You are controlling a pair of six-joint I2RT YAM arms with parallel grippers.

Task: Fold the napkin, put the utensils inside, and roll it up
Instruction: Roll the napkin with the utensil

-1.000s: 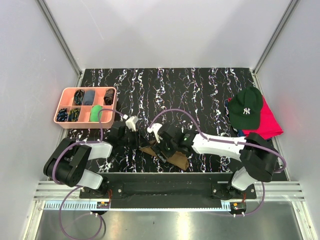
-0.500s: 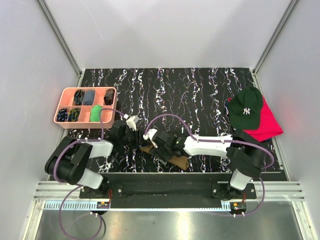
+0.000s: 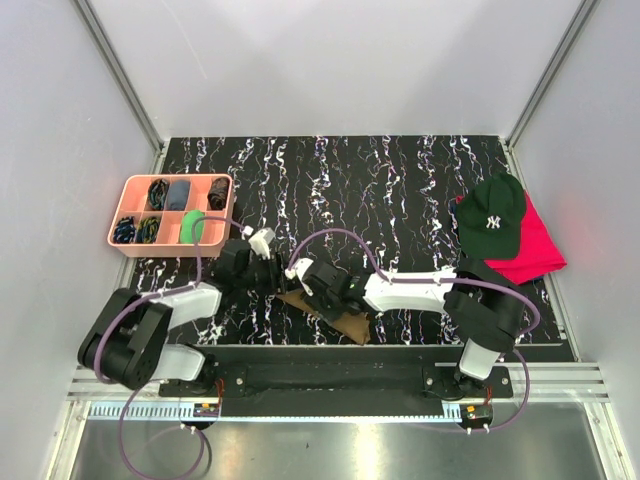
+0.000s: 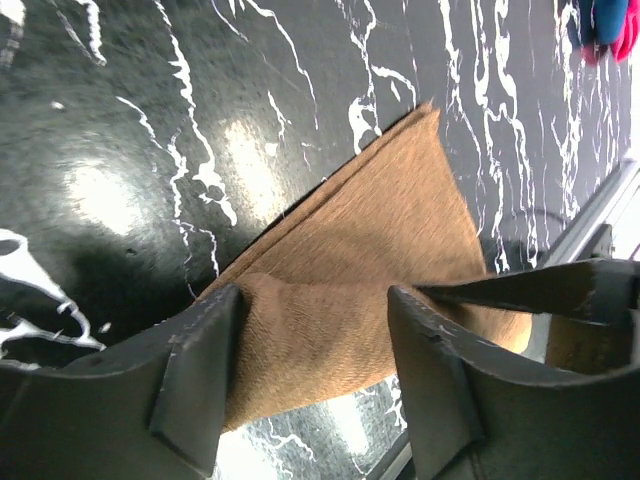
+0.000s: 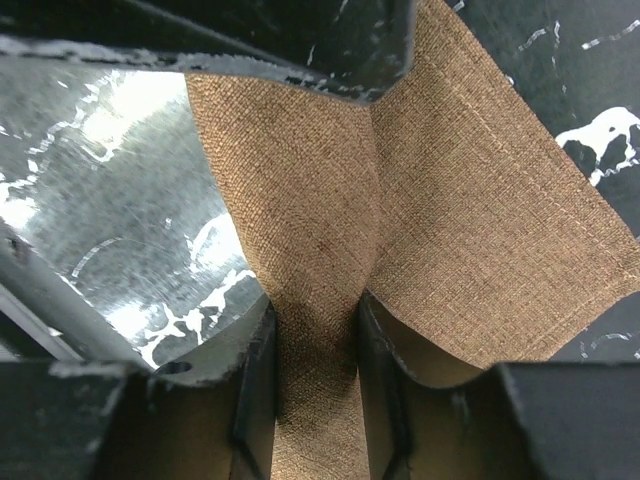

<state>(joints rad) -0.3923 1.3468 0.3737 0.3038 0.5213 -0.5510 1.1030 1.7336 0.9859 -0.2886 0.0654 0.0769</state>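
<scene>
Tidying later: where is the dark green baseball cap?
Top view, right side: the dark green baseball cap rests on the bright red cloth.

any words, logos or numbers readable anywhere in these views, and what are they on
"NY": white interlocked monogram on the front of the dark green cap.
Nothing else can be read: both wrist views show only the napkin and the marbled table, with no writing on either.

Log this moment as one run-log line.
stage: rolling up | olive-brown square fabric napkin: near edge of black marbled table | left gripper: open over napkin | right gripper: pinching a raised fold
</scene>
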